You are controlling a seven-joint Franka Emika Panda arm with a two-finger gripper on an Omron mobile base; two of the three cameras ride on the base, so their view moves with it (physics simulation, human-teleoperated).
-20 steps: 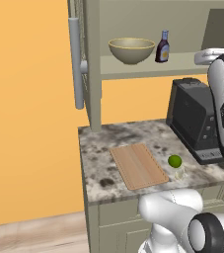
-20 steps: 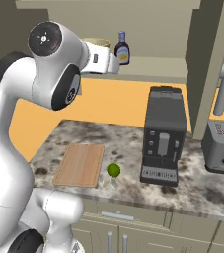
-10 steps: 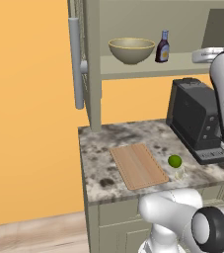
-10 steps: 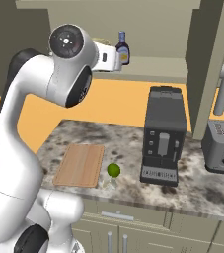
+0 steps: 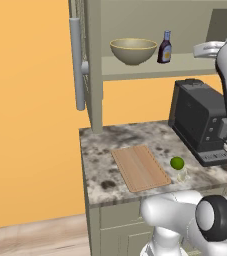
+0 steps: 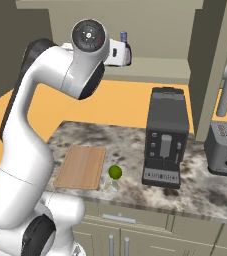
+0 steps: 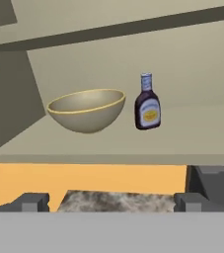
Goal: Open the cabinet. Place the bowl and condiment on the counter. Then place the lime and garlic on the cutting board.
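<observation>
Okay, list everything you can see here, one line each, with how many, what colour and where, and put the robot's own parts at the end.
cabinet: one, grey-olive, on the wall above the counter, door open.
bowl: one, beige with a yellowish rim, on the cabinet shelf, left of the bottle.
bottle: one, dark with a blue cap and yellow label, upright on the shelf.
counter: one, mottled grey and white stone.
cutting board: one, light-brown wood, flat on the counter.
lime: one, bright green, on the counter right of the board.
garlic: one, pale whitish, just in front of the lime.
coffee machine: one, dark grey, at the right of the counter.
toaster: one, grey, beyond the coffee machine.
gripper: one, dark tips, open, facing the shelf.
</observation>
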